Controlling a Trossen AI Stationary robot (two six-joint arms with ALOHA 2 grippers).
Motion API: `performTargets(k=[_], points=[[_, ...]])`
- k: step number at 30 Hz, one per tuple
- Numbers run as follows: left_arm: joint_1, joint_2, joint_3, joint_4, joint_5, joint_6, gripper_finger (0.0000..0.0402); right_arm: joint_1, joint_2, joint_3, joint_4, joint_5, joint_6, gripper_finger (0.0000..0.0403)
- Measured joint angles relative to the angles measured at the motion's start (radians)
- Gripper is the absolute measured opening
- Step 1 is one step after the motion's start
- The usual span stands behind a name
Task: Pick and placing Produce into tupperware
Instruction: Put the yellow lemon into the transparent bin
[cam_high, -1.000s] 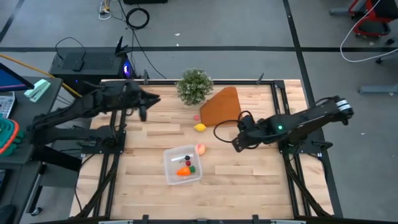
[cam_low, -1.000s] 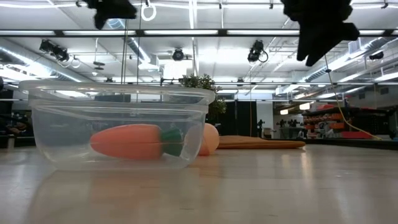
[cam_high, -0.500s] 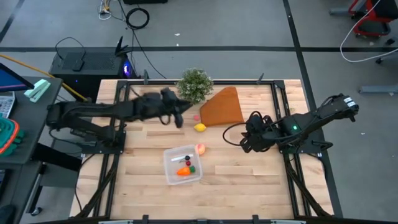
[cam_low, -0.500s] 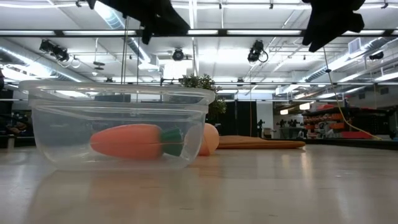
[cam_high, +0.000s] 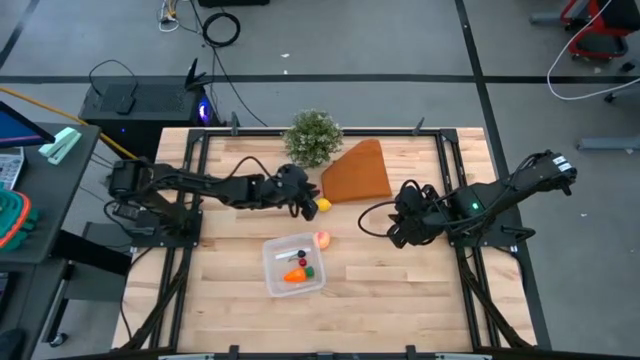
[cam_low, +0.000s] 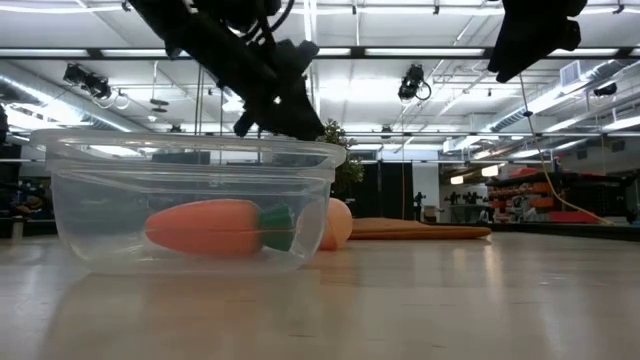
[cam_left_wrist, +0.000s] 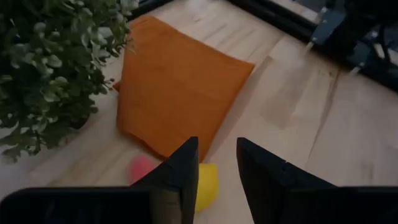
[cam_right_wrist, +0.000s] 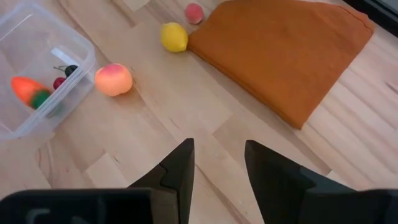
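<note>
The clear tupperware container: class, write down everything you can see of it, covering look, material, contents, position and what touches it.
The tupperware is a shallow, square container of clear, colourless plastic with rounded corners and a thick rim, with no lid on it. It sits flat on the wooden table, near the front middle. Inside lie an orange carrot with a green top, plus small red and dark pieces. A peach-pink ball rests just outside its far right corner. Neither gripper touches it.

I count one clear tupperware (cam_high: 293, 265) at lower centre, holding one carrot (cam_high: 294, 276) and two small cherries (cam_right_wrist: 64, 76). Outside it lie one lemon (cam_high: 322, 205), one peach (cam_high: 322, 239) and one small pink piece (cam_right_wrist: 194, 12).
</note>
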Motion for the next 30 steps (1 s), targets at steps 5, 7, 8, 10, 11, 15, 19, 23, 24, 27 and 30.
performTargets(k=[5, 7, 8, 10, 11, 15, 19, 23, 24, 27, 30], points=[[0.002, 0.037, 0.0, -0.006, 0.063, 0.089, 0.0153, 0.0, 0.0, 0.0, 0.001, 0.0, 0.034, 0.0114], [0.001, 0.05, 0.001, -0.006, 0.08, 0.126, 0.0171, 0.0, 0.001, 0.0, 0.003, 0.0, 0.037, 0.0114], [0.001, 0.054, 0.001, -0.01, 0.088, 0.133, 0.018, 0.0, 0.001, 0.0, 0.005, 0.0, 0.043, 0.0114], [0.001, 0.071, 0.001, -0.008, 0.09, 0.134, 0.02, 0.0, 0.001, 0.0, 0.005, 0.0, 0.065, 0.0114], [0.002, 0.078, 0.0, -0.02, 0.09, 0.135, 0.021, 0.0, 0.001, 0.0, 0.006, 0.0, 0.073, 0.0114], [0.006, 0.116, 0.001, -0.013, 0.088, 0.183, 0.0243, 0.0, 0.001, 0.0, 0.009, 0.0, 0.091, 0.0114], [0.005, 0.166, 0.0, -0.015, 0.088, 0.277, 0.0268, 0.0, 0.001, 0.0, 0.013, 0.0, 0.094, 0.0114], [0.005, 0.214, 0.001, 0.011, 0.089, 0.349, 0.0285, 0.0, 0.001, 0.0, 0.019, 0.0, 0.113, 0.0114], [0.005, 0.218, 0.0, 0.005, 0.089, 0.367, 0.0288, 0.0, 0.001, 0.0, 0.019, 0.0, 0.115, 0.0114], [0.005, 0.233, 0.002, 0.019, 0.09, 0.391, 0.0294, 0.0, 0.001, 0.0, 0.022, 0.0, 0.118, 0.0114], [0.006, 0.232, 0.001, 0.023, 0.089, 0.427, 0.0301, 0.0, 0.001, 0.0, 0.027, 0.0, 0.119, 0.0114]])
